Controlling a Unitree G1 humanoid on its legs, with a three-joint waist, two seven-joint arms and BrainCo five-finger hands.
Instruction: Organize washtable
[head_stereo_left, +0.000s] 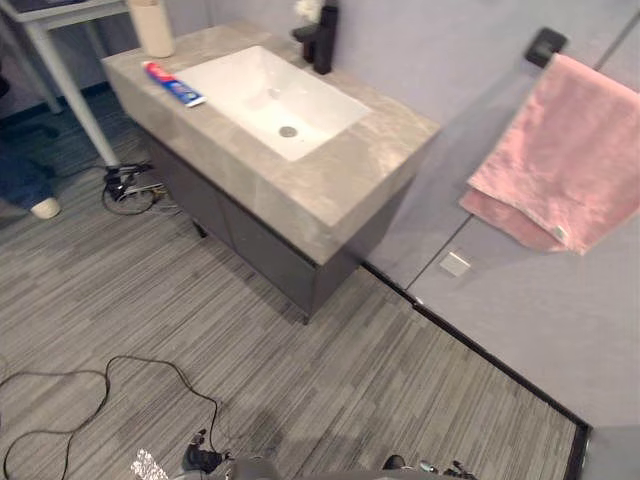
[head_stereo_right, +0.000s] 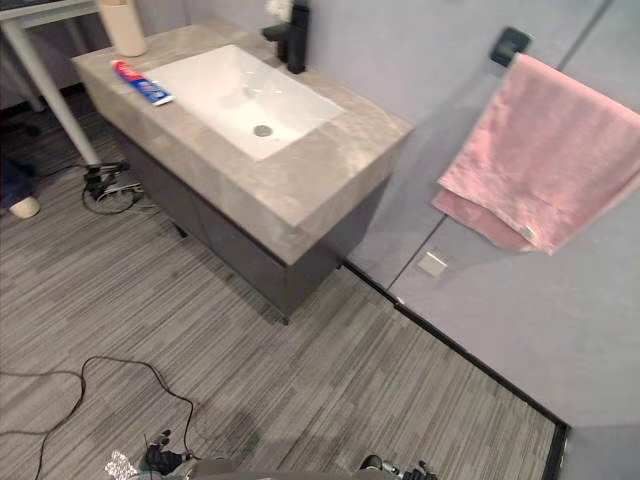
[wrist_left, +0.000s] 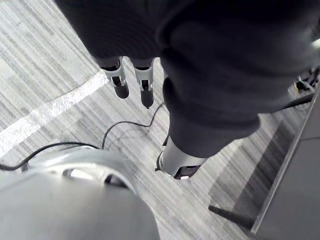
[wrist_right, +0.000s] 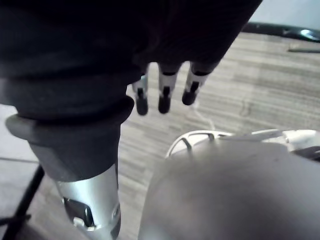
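Left eye view: the toothpaste tube (head_stereo_left: 173, 84) lies flat on the grey worktop (head_stereo_left: 340, 180), just beside the white basin (head_stereo_left: 270, 100), seemingly left out rather than stowed. A beige container (head_stereo_left: 152, 28) stands near it.

Right eye view: a pink towel (head_stereo_right: 545, 160) hangs draped on the wall, likely to dry.

Left wrist view: the left hand (wrist_left: 146, 90) hangs above the floor, fingers loose and straight, empty.

Right wrist view: the right hand (wrist_right: 163, 95) hangs likewise, slack and empty, no reach yet begun.

Worktop (head_stereo_left: 340, 180) standing against the wall (head_stereo_left: 420, 40), towel (head_stereo_left: 560, 160) hanging to its right.
A basin (head_stereo_left: 270, 95) is sitting sunk in the worktop, with a tap (head_stereo_left: 322, 38) standing behind it by the wall. A toothpaste tube (head_stereo_left: 172, 84) is lying just left of the basin, and a container (head_stereo_left: 152, 28) is standing behind the tube at the far left corner.
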